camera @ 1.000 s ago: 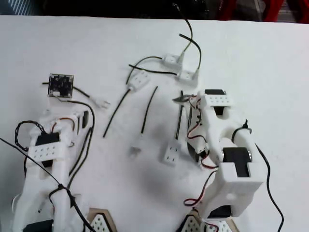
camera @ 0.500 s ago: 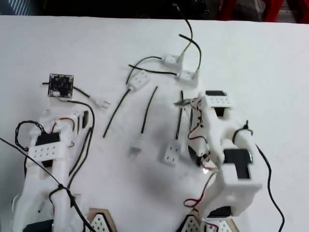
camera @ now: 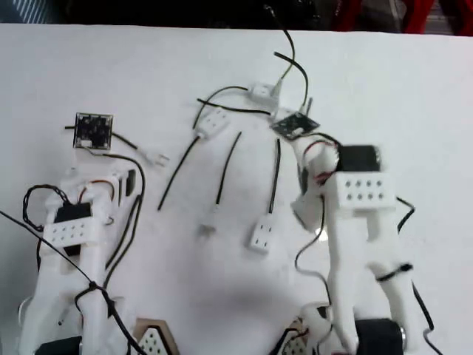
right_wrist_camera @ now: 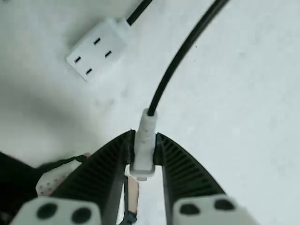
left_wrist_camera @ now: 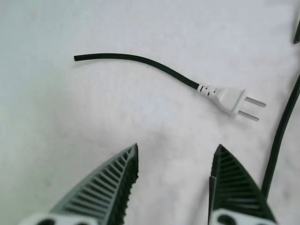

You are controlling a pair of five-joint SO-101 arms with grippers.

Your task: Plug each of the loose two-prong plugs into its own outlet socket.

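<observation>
- The white plug (right_wrist_camera: 143, 149) you are working with sits between the jaws of the right gripper (right_wrist_camera: 144, 137), which are clamped on its body. Its black cord (right_wrist_camera: 178, 61) leads out past the fingertips and away over the desk.
- Near it, an outlet socket (right_wrist_camera: 96, 49) lies flat with its slots facing up, apart from the held plug.
- Your left gripper (left_wrist_camera: 177, 147) hangs over bare desk with its jaws apart and nothing between them.
- A loose two-prong plug (left_wrist_camera: 229, 99) lies a little ahead of those jaws. Its prongs point away from its curved black lead (left_wrist_camera: 140, 60).
- From above, you can see another plug (camera: 207, 231) lying mid-desk near a lone socket (camera: 260, 235), the two not touching.
- A cluster of three sockets (camera: 262, 91) sits toward the far side, with dark cords looping around them.
- The desk (camera: 406, 81) is plain white, with soft shadows under both arms.
- Beyond its far edge the room is dark, with red shapes (camera: 414, 15) at the far right corner.
</observation>
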